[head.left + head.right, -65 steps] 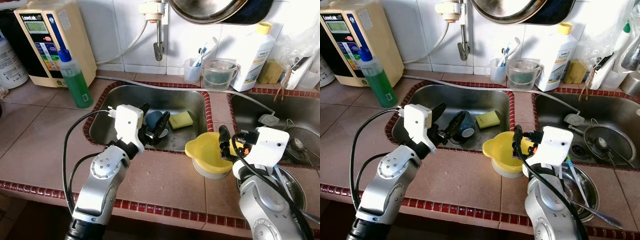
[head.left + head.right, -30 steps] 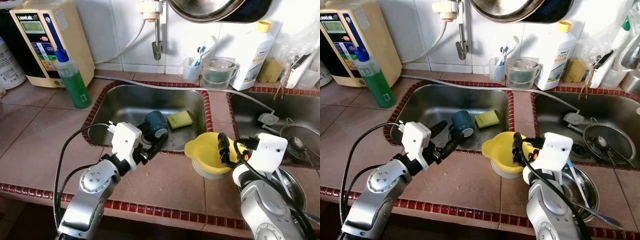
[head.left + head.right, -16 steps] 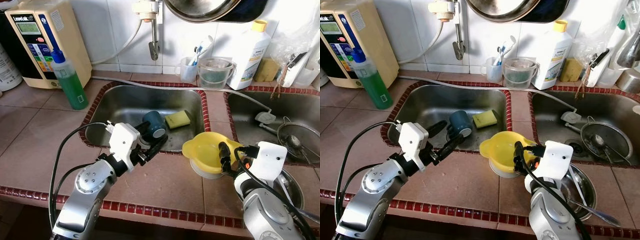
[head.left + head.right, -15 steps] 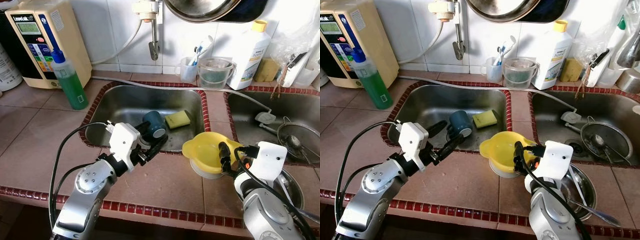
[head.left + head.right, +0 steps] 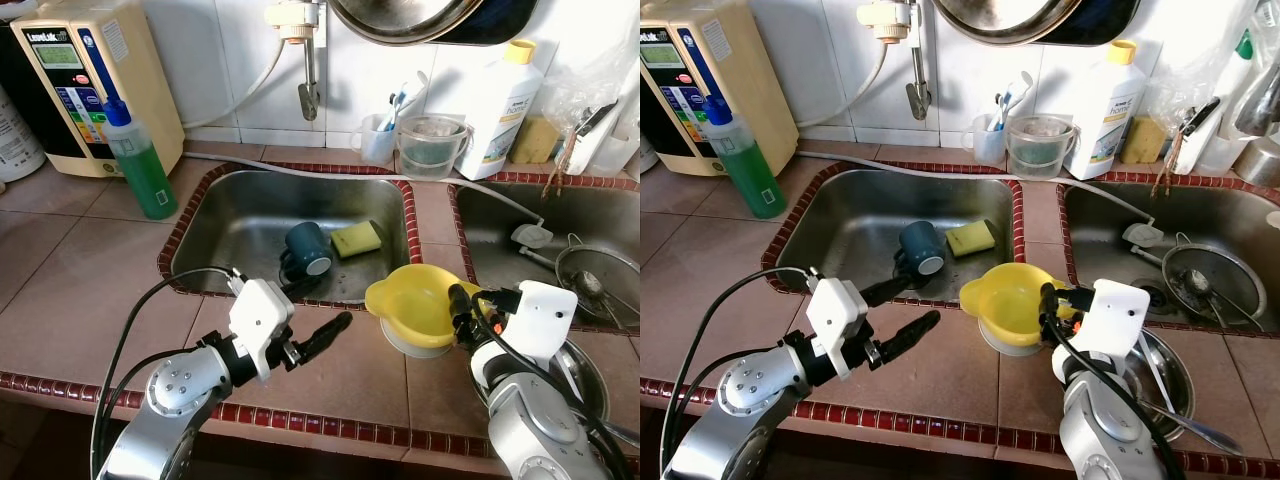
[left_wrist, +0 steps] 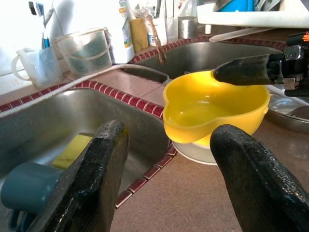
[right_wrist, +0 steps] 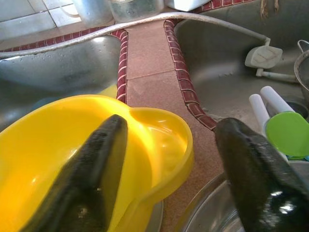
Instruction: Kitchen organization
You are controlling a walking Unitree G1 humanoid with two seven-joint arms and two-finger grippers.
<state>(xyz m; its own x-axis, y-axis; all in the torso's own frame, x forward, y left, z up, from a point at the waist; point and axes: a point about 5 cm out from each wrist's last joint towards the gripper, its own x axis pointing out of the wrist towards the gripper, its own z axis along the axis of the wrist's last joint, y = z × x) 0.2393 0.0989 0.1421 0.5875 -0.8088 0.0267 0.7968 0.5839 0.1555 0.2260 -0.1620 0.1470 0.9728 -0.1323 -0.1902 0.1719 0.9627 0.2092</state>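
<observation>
Right gripper point(image 7: 164, 159) at the yellow bowl point(image 5: 415, 300), fingers spread, one inside, one outside its rim. Left gripper point(image 5: 318, 318) over the counter point(image 5: 330, 365), fingers apart, empty; blue mug point(image 5: 307, 247) beyond it in the sink point(image 5: 250, 210).

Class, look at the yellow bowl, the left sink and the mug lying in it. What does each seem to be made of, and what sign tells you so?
Yellow bowl: probably plastic, glossy; thin rim, light glows through it.
Left sink: stainless steel, brushed; grey with dull reflections.
Mug: likely glazed ceramic, dark teal; thick wall, soft sheen, though enamel or plastic is possible.
</observation>
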